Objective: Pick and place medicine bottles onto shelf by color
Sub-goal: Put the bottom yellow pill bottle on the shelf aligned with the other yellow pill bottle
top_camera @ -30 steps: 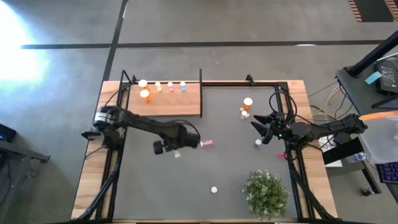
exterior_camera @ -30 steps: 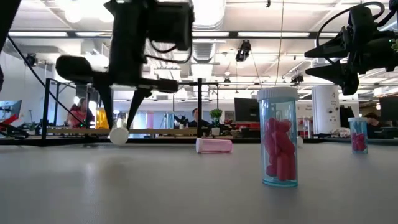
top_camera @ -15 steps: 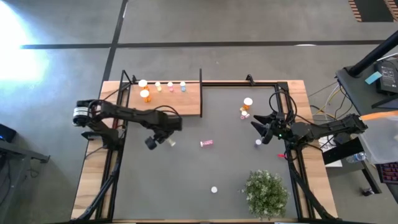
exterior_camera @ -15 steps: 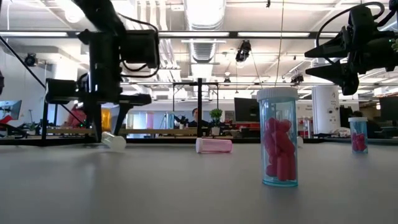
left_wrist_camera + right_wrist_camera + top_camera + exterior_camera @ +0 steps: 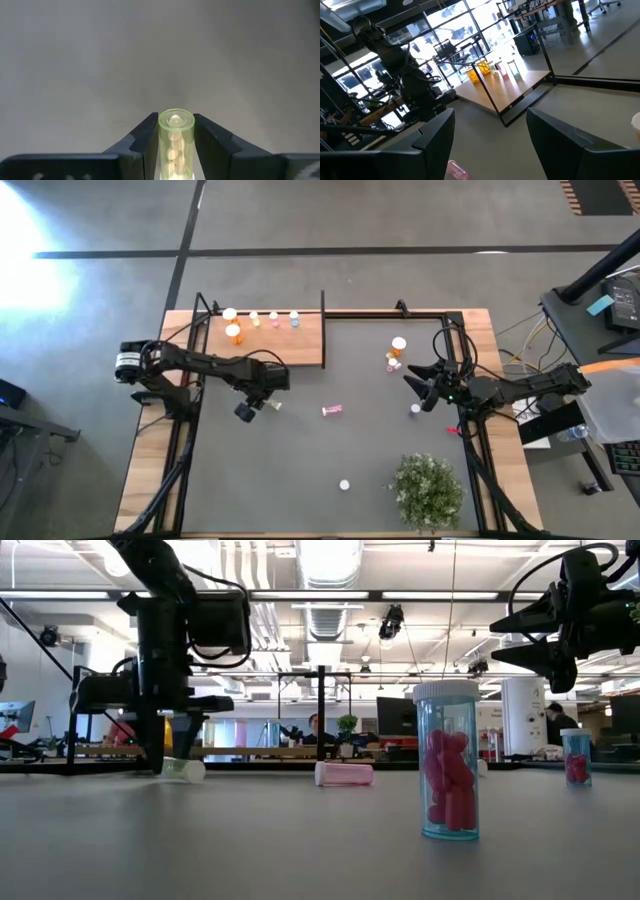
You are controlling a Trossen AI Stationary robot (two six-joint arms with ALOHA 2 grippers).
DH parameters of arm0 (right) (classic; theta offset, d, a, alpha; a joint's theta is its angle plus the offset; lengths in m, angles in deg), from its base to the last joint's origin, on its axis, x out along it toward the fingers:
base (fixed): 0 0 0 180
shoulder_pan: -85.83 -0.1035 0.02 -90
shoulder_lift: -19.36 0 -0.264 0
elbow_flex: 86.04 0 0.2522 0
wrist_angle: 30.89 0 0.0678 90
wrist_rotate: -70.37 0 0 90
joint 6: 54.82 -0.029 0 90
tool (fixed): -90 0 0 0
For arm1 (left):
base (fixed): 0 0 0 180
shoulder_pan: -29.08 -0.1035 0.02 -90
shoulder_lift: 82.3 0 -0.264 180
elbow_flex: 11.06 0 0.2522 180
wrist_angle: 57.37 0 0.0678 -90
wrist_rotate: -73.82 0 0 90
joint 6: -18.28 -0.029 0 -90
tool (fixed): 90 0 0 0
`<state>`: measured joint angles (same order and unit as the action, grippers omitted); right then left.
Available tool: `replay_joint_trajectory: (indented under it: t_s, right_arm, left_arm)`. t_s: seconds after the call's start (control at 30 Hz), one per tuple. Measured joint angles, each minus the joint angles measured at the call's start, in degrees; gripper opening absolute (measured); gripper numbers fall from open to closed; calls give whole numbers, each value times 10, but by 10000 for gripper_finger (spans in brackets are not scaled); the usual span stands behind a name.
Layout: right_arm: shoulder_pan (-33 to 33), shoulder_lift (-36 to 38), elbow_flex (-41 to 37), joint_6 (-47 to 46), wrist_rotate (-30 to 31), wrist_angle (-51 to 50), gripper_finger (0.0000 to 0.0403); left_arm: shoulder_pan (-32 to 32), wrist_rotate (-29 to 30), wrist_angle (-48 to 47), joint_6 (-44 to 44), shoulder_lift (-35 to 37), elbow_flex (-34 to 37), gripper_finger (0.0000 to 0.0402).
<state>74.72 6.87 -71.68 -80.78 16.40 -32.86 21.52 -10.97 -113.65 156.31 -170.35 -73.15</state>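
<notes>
The left gripper (image 5: 262,406) pinches a yellow-green bottle (image 5: 175,142) low over the mat, just near of the shelf (image 5: 290,345); letting it go on the mat looks next. The right gripper (image 5: 421,387) waits spread at the right. The left wrist view shows the bottle clamped between the fingers (image 5: 145,137).

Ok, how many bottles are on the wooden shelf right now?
5 on the shelf: a row of four along its back edge, and an orange bottle just in front of that row's left end. None seems hidden.
</notes>
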Motion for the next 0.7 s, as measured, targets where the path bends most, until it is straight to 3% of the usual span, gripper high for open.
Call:
replay_joint_trajectory:
  t_s: [0.43, 0.7]
  right_arm:
    - [0, 0, 0, 0, 0, 0, 237]
    - [0, 0, 0, 0, 0, 0, 237]
  left_arm:
    - [0, 25, -7, -69, 0, 0, 103]
    - [0, 31, -14, -98, 4, 0, 195]
